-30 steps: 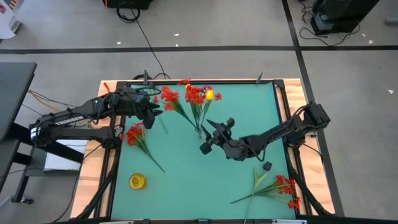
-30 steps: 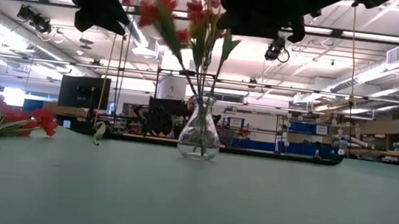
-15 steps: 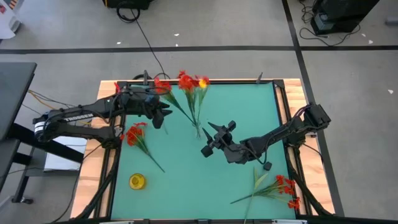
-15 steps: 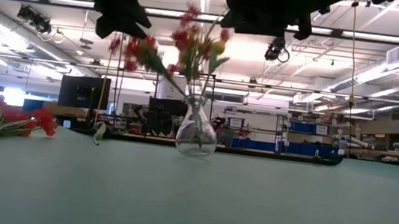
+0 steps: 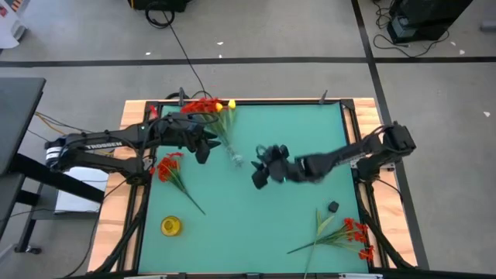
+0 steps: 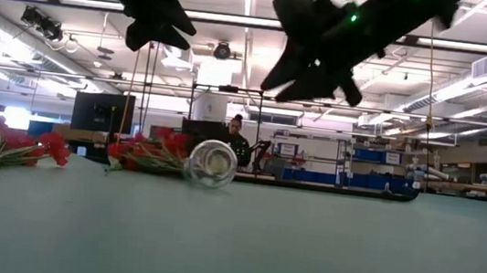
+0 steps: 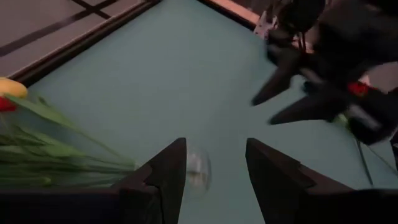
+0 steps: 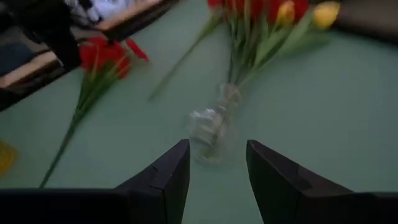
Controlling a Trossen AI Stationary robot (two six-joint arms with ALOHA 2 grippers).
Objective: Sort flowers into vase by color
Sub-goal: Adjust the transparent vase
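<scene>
The clear glass vase lies tipped on its side on the green mat, its base toward the near edge. Its red and yellow flowers fan out flat toward the far left corner. My left gripper hangs open above the mat just left of the vase, which shows beyond its fingers. My right gripper hangs open just right of the vase, which shows ahead of it. Neither gripper touches anything.
A loose bunch of red flowers lies at the left of the mat. Another red bunch with long stems lies at the near right. A yellow object sits near left and a small dark piece at the right. A person shows far behind the table.
The vase has tipped over from upright toward the far left and now lies on its side, its flowers fallen flat on the mat. My left gripper has moved toward the table's right. My right gripper has rolled about its wrist and sunk a little.
</scene>
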